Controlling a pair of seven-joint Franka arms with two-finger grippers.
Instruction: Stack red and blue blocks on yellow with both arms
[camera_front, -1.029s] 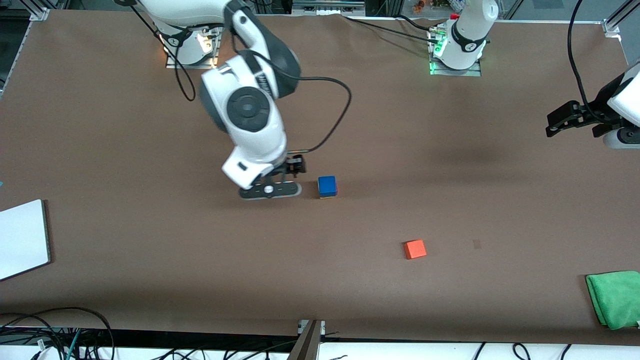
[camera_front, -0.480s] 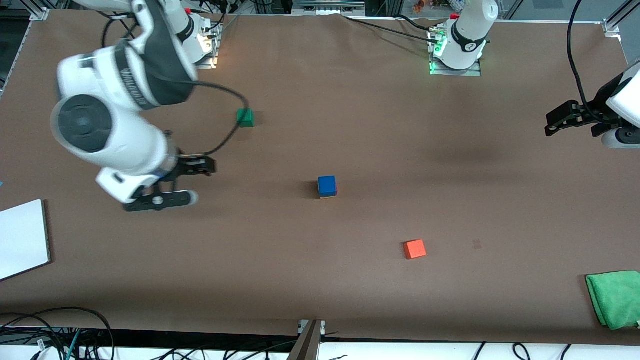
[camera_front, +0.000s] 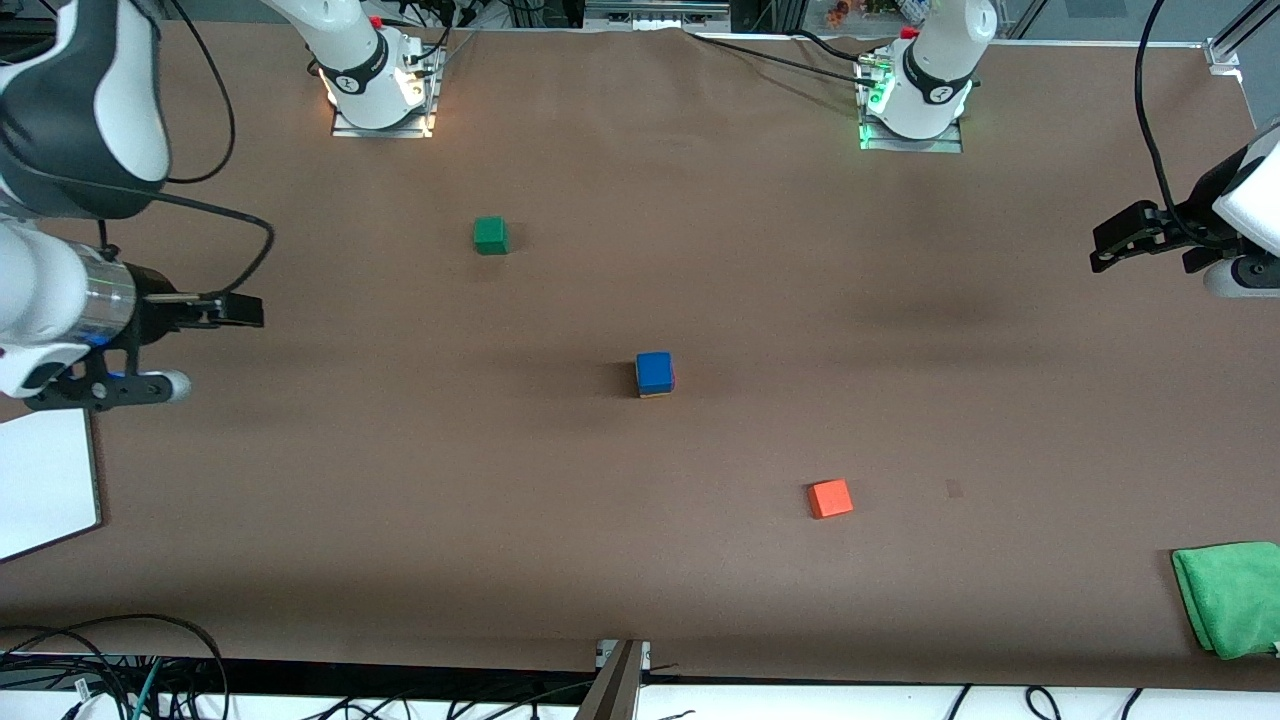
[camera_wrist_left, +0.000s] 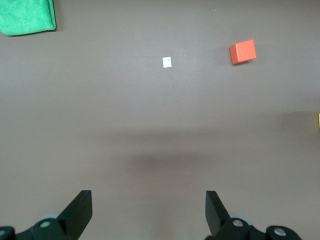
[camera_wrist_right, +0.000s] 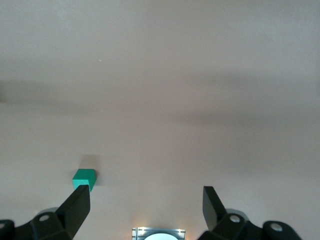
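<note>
- Mid-tabletop (camera_front: 900, 420): blue block (camera_front: 654, 371) tops the stack; red and yellow barely peek beneath.
- Your right hand (camera_wrist_right: 145, 207) and left hand (camera_wrist_left: 149, 212) hang released at opposite tabletop ends, roughly equally far.

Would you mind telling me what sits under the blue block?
Under the blue block, thin red and yellow slivers show at its lower edges; the blocks themselves are mostly covered.
</note>
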